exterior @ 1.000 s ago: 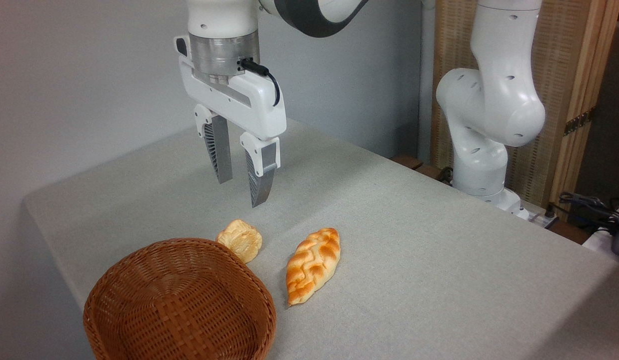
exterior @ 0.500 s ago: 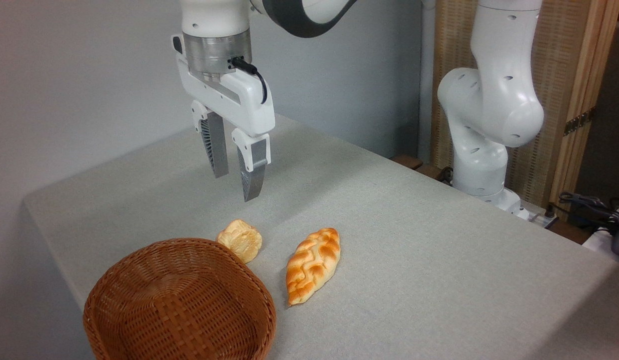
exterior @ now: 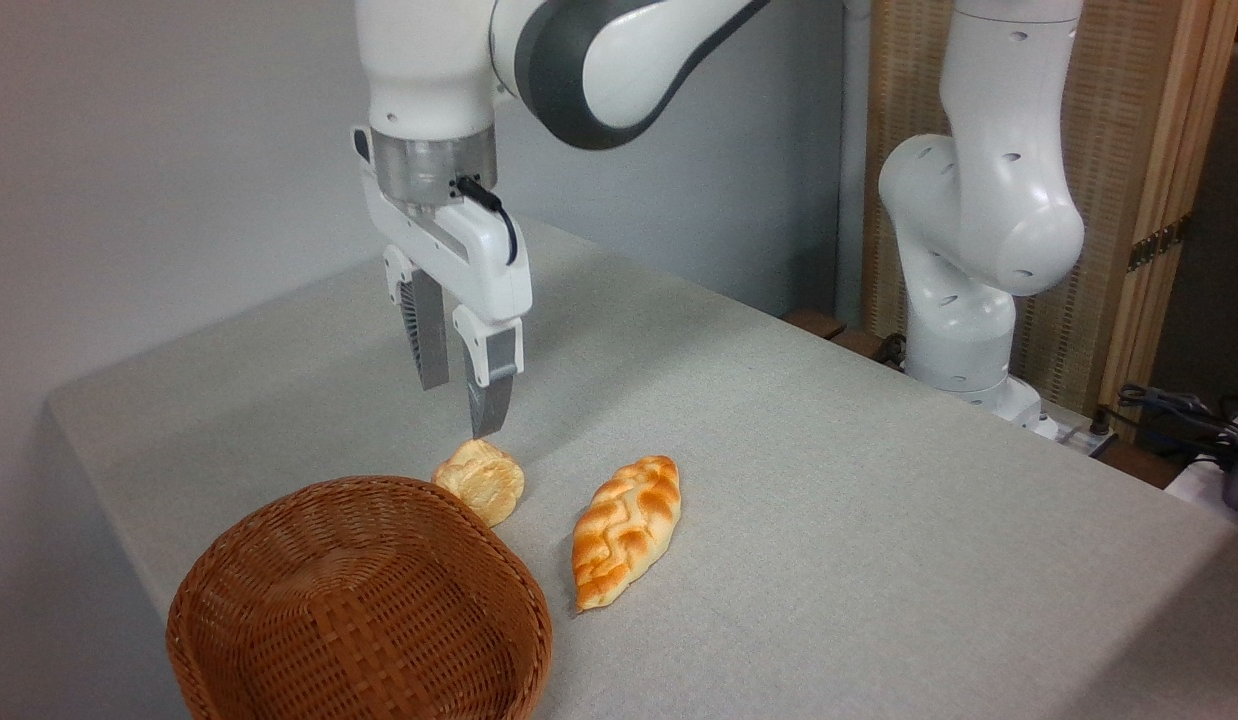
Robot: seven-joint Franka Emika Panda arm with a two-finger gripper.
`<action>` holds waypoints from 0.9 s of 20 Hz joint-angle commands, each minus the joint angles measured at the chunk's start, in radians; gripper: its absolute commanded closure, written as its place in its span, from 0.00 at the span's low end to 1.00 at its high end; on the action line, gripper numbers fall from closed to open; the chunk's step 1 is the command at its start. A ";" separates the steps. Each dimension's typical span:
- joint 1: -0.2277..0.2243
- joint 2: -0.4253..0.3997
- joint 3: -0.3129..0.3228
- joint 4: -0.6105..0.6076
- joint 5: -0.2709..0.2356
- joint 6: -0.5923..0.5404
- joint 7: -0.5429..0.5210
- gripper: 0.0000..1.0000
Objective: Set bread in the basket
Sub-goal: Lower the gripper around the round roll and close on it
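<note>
Basket (exterior: 359, 600), nearest, is empty; the bread (exterior: 482, 480) lies on the table (exterior: 829, 520) touching its far rim. Above, the gripper (exterior: 462, 405) hangs with fingers fully parted, holding nothing. Risk: a fingertip may push the bun aside. No legible writing.

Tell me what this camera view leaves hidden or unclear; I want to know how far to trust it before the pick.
- basket: its front and bottom run off the picture's lower edge.
- bread: its lower left side sits behind the basket rim, so contact between them cannot be told.
- pincer: with one view only, whether its tips are above the bread or behind it is unclear.
- braided loaf: its underside is hidden.
</note>
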 commanded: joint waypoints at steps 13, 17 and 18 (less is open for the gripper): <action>-0.009 0.105 0.013 -0.062 0.002 0.154 0.014 0.45; -0.009 0.103 0.013 -0.068 0.001 0.142 0.016 0.55; -0.009 0.103 0.013 -0.068 0.002 0.139 0.016 0.55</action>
